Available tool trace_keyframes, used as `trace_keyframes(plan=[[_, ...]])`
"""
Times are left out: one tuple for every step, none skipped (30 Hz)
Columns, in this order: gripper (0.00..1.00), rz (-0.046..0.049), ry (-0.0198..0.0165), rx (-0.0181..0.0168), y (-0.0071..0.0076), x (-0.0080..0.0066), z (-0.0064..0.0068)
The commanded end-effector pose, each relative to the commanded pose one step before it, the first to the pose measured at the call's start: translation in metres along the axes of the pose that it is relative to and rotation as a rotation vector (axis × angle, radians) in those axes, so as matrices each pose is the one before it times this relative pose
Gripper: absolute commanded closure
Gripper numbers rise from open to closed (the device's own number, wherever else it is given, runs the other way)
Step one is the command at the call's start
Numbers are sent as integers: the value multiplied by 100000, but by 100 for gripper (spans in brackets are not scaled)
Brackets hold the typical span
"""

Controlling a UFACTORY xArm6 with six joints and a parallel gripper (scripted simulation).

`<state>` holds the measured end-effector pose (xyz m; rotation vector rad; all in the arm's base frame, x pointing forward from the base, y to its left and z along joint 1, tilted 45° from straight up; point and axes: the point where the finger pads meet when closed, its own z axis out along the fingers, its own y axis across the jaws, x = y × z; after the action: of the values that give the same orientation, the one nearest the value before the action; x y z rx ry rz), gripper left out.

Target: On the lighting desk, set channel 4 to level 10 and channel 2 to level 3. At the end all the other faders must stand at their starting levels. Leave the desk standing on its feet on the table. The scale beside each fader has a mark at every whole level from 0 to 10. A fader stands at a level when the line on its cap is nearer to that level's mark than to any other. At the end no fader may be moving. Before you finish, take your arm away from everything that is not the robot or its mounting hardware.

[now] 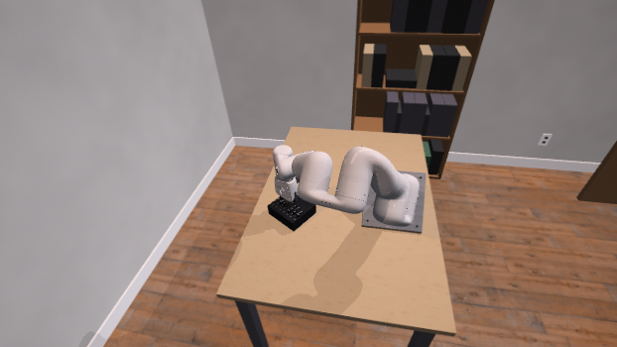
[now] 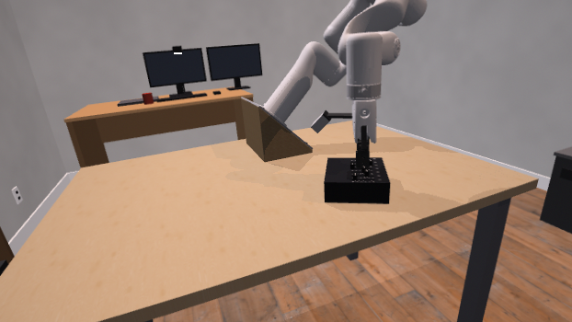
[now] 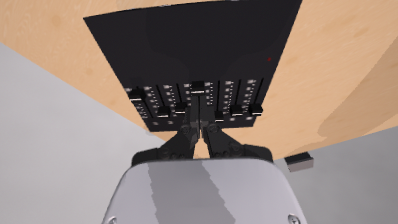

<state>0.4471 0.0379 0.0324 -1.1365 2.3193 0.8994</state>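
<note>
Light wood on the table [image 2: 184, 221], smooth and a bit shiny, with thin grain lines. Black matt plastic on the lighting desk [image 2: 356, 190] and its fader caps [image 3: 197, 88]. Smooth white glossy plastic on the arm [image 1: 362, 173], dull grey metal on its base plate [image 1: 418, 225].

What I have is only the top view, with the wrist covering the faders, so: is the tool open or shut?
Observer: Shut. In the wrist view the tool has its fingers pressed together with nothing between them.
Operator: Which fader is it at?
Observer: Seven caps show on the lighting desk. The fingertips sit in line with the fourth cap, counting from the left in that view, on its near side. That cap stands farther from the tool than the other six.
Operator: Is the desk flat?
Observer: Yes. In the exterior view it stands level on the table, and the tool comes down on it upright.
</note>
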Motion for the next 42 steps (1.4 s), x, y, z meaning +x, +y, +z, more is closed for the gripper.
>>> trace_keyframes(plan=[[100,-75,-96,297,-96,-226,-116],[100,0,0,0,0,-45,0],[100,0,0,0,0,-35,0],[100,0,0,0,0,-25,0],[100,0,0,0,0,-14,0],[100,0,0,0,0,-6,0],[100,0,0,0,0,-1,0],[100,0,0,0,0,0,-3],[100,0,0,0,0,0,-17],[100,0,0,0,0,0,-42],[100,0,-1,0,0,0,-74],[100,0,0,0,0,0,-111],[100,1,1,0,0,0,-149],[100,0,-1,0,0,0,-187],[100,0,0,0,0,0,0],[100,0,0,0,0,0,0],[100,0,0,0,0,0,-222],[100,0,-1,0,0,0,-254],[100,1,2,0,0,1,-279],[100,-1,-2,0,-1,-1,-298],[100,0,0,0,0,0,-309],[100,1,1,0,0,1,-311],[100,0,-1,0,0,0,-306],[100,0,0,0,0,0,-292],[100,1,2,0,0,1,-268],[100,-1,-2,0,-1,-1,-240],[100,1,2,0,0,1,-203],[100,-1,-2,0,0,-1,-164],[100,0,0,0,0,0,-122],[100,0,1,0,0,0,-82],[100,0,1,0,0,0,-46],[100,0,0,0,0,0,0],[100,0,0,0,0,0,0],[100,0,0,0,0,0,-19],[100,0,0,0,0,0,-3],[100,0,0,0,0,0,0],[100,0,0,0,0,0,0],[100,0,0,0,0,0,0],[100,0,0,0,0,0,0],[100,0,0,0,0,0,0],[100,0,0,0,0,0,0],[100,0,0,0,0,0,0]])
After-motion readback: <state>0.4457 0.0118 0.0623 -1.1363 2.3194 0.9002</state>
